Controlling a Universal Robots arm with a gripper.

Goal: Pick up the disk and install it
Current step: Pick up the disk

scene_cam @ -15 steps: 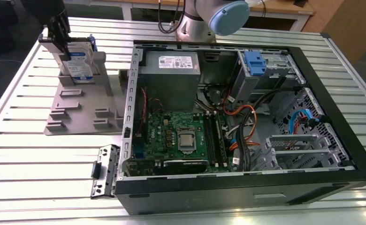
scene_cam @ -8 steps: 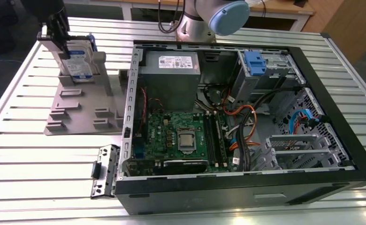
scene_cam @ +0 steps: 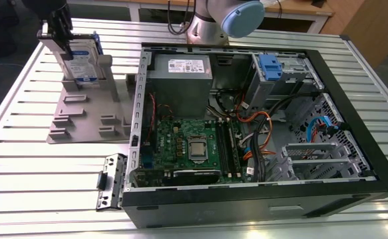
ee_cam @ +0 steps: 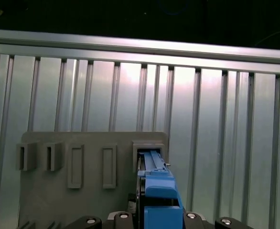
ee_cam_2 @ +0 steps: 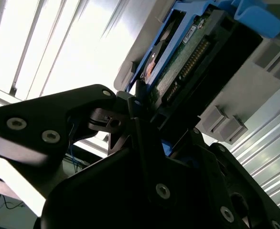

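Exterior view's widest surface is the slatted metal table [scene_cam: 21, 164]. On it an open computer case [scene_cam: 353, 124] is laid on its side toward the exterior view's right, its boards and cables exposed. Just beside the case, at the exterior view's left, a grey slotted stand [scene_cam: 81, 124] is set. The disk [scene_cam: 84, 62] is held on end in one slot of that stand, its long axis upright and its blue rails running up its edges. In the first wrist view its lower end [ee_cam: 152, 160] is seen seated in the slot, so it is judged not yet lifted out. The gripper [scene_cam: 58, 30] is placed directly over the disk's upper end. In the second wrist view the jaws appear drawn in narrow and clamped on the disk's [ee_cam_2: 188, 52] broad faces.
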